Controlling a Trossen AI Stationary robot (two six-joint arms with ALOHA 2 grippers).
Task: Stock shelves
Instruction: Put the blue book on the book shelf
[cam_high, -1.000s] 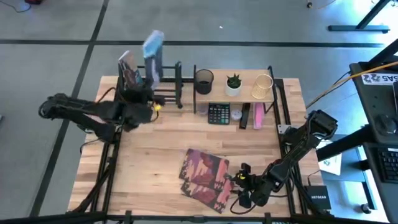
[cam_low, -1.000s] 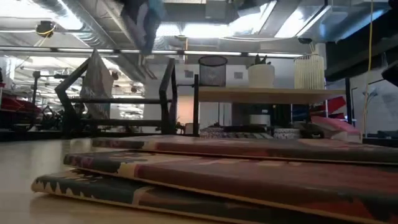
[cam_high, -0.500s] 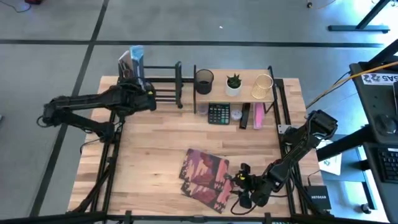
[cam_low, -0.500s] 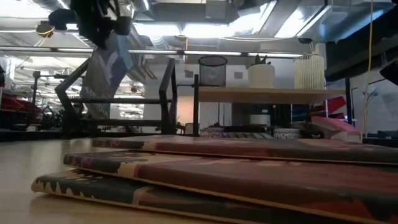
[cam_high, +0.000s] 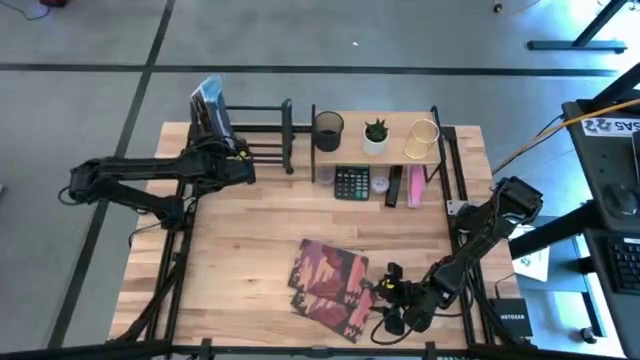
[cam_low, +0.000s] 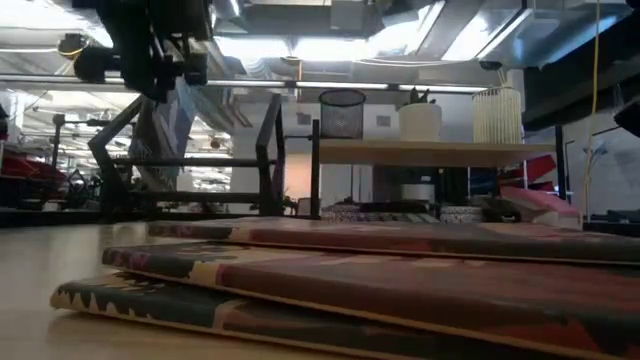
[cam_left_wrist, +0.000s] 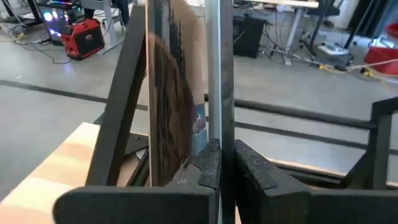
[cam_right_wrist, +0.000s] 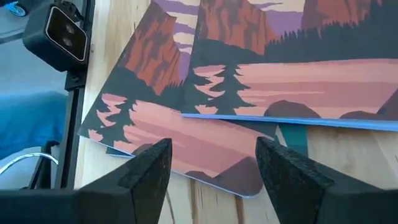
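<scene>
My left gripper (cam_left_wrist: 221, 165) pinches blue book (cam_high: 209, 103) upright in black rack (cam_high: 262, 148), upper left. Right gripper (cam_right_wrist: 214, 171) open over remaining books (cam_high: 330, 282), lower centre. Stocking partly done.

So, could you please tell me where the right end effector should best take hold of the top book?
Probably the top book's thin edge nearest the right end effector, approached low from that side. It lies flat on the lower book, so only its edges offer a pinch, and the open fingers face that edge.
</scene>
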